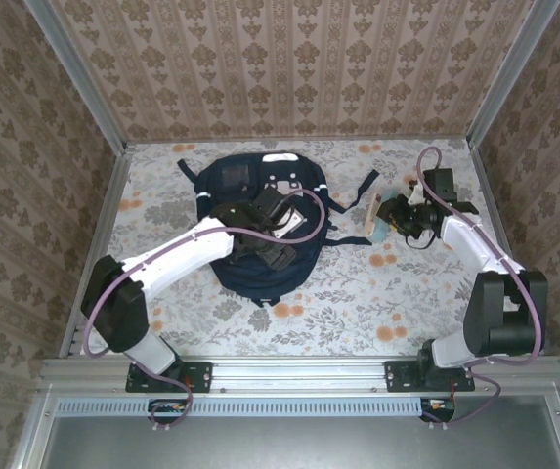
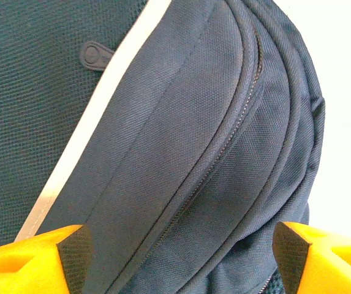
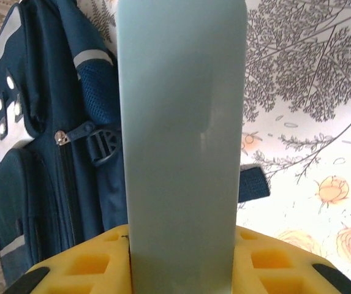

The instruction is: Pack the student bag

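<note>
Navy student bag [image 1: 260, 278] at centre of floral table [image 1: 358, 293], left gripper [image 2: 181, 248] over its zip [image 2: 224, 122] with jaws apart, right gripper [image 3: 181, 260] beside the bag, clamped on pale-blue flat slab [image 3: 181, 122], possibly a book

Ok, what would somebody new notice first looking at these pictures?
The large dark navy fabric backpack lying mid-table, with the left tool open over its zipper seam. To its right, the right tool grips a flat pale-blue rectangular item over the floral table cover.

Left tool [image 1: 272, 252] hangs over the student bag [image 1: 252, 181].
</note>
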You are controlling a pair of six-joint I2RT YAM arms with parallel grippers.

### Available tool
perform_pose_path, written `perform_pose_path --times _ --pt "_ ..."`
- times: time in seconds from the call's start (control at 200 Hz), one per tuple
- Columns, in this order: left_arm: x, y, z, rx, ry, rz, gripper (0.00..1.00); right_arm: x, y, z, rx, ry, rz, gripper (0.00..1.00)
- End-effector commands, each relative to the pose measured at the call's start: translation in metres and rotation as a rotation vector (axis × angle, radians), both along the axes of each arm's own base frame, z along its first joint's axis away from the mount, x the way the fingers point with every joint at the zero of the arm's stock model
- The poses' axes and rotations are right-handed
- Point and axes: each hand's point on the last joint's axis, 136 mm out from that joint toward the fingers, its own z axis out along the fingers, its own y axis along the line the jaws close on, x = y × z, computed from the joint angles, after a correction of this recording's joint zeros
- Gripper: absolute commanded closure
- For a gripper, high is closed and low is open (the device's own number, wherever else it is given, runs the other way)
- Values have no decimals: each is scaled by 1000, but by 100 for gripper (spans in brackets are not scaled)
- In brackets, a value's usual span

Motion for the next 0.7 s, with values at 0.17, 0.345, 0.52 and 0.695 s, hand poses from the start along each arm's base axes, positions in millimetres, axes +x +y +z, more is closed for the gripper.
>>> perform_pose_path --times 0.17,0.345,0.52,0.695 --pt "31 13 -3 86 -2 27 22 -4 13 13 80 -51 18 69" --pt "47 22 -2 100 8 49 25 -5 13 25 80 -83 16 69" --pt "48 23 6 106 39 -1 29 -7 14 30 80 -93 17 69" --pt "44 21 7 103 78 -63 35 -8 18 32 82 -94 20 69"
